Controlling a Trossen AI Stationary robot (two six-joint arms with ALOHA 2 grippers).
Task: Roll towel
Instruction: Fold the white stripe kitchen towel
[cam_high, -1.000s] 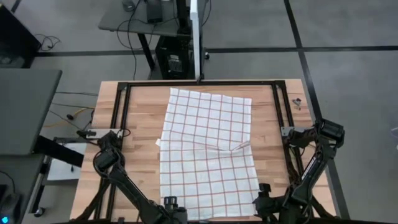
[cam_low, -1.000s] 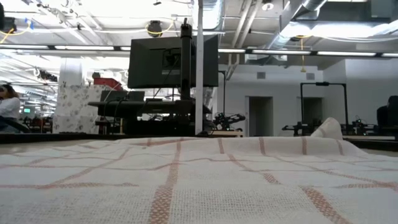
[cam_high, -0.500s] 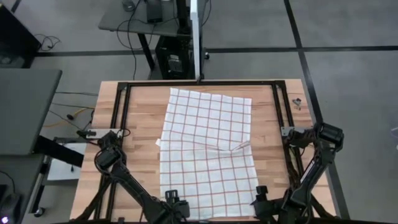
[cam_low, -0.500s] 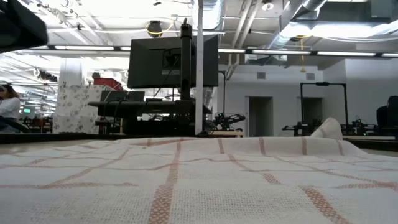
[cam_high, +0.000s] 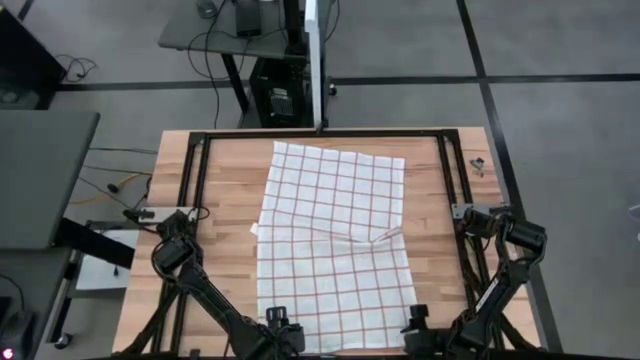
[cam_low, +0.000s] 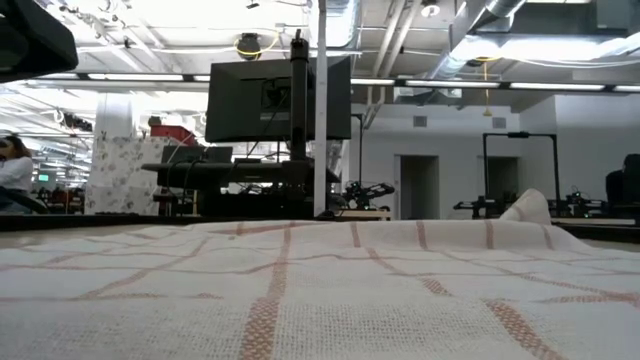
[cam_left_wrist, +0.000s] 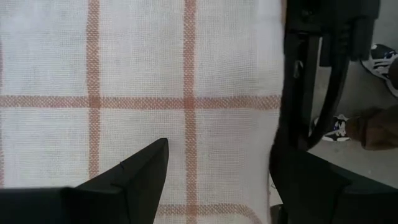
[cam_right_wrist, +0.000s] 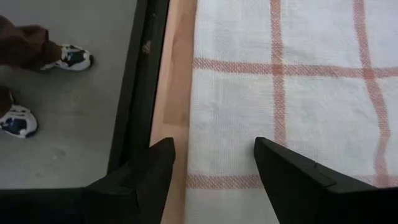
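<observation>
The white towel (cam_high: 335, 240) with reddish-brown grid lines lies spread flat on the wooden table, reaching from the far side to the near edge. A raised crease (cam_high: 390, 235) crosses its middle and shows as a bump in the low view (cam_low: 525, 205). My left gripper (cam_high: 283, 335) is open over the towel's near left corner, with the cloth (cam_left_wrist: 124, 74) below its fingers (cam_left_wrist: 217, 168). My right gripper (cam_high: 413, 328) is open over the near right corner (cam_right_wrist: 214, 149), at the towel's side edge (cam_right_wrist: 194, 112). Whether either one touches the cloth does not show.
A black metal frame (cam_high: 190, 200) runs round the table top. A pole (cam_high: 318, 60) stands at the far edge. A small object (cam_high: 477, 165) lies at the far right. Bare wood shows left (cam_high: 220, 200) and right (cam_high: 435, 200) of the towel. A person's shoes (cam_right_wrist: 68, 57) are on the floor.
My right gripper has come down a little over the towel's near right corner, and its arm's elbow has come toward the near edge. My left gripper has shifted slightly toward the far side, and its arm has come into the low view's top left. The towel has not moved.
</observation>
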